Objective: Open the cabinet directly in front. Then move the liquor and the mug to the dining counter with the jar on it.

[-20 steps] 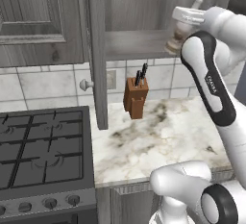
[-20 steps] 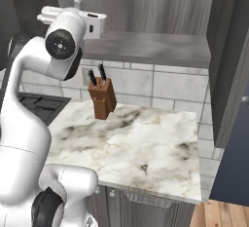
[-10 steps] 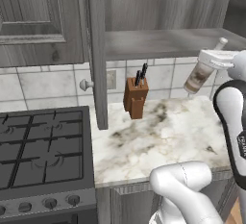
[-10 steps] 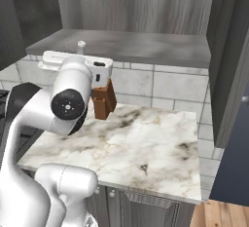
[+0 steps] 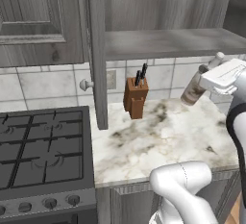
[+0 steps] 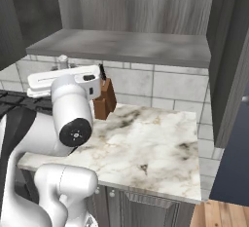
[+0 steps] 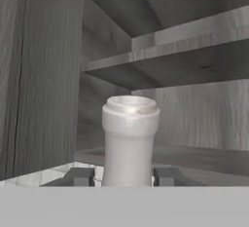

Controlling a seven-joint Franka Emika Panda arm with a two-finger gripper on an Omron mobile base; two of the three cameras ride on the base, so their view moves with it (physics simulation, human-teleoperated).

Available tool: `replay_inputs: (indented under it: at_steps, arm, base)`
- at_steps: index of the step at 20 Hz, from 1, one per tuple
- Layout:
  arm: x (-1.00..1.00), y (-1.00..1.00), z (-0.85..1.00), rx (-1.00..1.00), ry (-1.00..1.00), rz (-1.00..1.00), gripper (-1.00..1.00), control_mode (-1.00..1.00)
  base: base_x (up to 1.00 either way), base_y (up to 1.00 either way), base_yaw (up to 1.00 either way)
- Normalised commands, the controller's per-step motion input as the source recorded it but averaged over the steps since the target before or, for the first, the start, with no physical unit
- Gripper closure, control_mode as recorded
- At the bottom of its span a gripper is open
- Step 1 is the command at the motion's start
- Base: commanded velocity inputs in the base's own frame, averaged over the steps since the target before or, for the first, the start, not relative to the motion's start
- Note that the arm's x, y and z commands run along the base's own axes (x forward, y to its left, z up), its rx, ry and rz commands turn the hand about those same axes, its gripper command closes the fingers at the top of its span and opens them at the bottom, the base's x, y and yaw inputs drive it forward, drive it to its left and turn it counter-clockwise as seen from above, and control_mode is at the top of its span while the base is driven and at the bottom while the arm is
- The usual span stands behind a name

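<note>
Marble worktop (image 5: 158, 136) below, cabinet (image 5: 96, 50) doors swung wide. Liquor (image 5: 198, 86) is pinched at its neck between the gripper (image 7: 124, 176) fingers, carried tilted in front of the worktop's left part, body low-left, neck up-right toward the hand. Knife block (image 5: 135, 98) is behind the bottle.

Marble worktop (image 5: 163, 136): white with grey-brown veins, set against the wall. Backsplash (image 6: 165, 85): pale square tiles with grey grout. Knife block (image 5: 135, 98): brown, dark handles protruding, standing on the worktop near the backsplash. Gas hob (image 5: 38, 146): black grates, just left of the worktop, round knobs along its front edge. Floor (image 6: 219, 216): light wood, lower right corner.
</note>
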Motion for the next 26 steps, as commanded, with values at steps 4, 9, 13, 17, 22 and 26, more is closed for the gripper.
replay_inputs:
  at_steps: [4,9,13,17,22,26]
  arm:
    - [0.00,0.00,0.00,0.00,-0.04,0.00,1.00,-1.00]
    - [-0.02,0.02,0.00,-0.01,0.00,0.01,1.00,-1.00]
    - [-0.01,0.00,0.00,0.00,0.00,0.00,1.00,1.00]
    - [0.00,0.00,0.00,0.00,0.00,0.00,1.00,1.00]
    - [0.00,0.00,0.00,0.00,0.00,0.00,1.00,1.00]
    - [0.00,0.00,0.00,0.00,0.00,0.00,1.00,1.00]
  base:
    - [0.00,0.00,0.00]
    - [0.00,0.00,0.00]
    - [-0.03,0.00,0.00]
    - [-0.31,0.00,0.21]
    - [-0.42,0.04,0.77]
    - [-0.06,0.00,0.96]
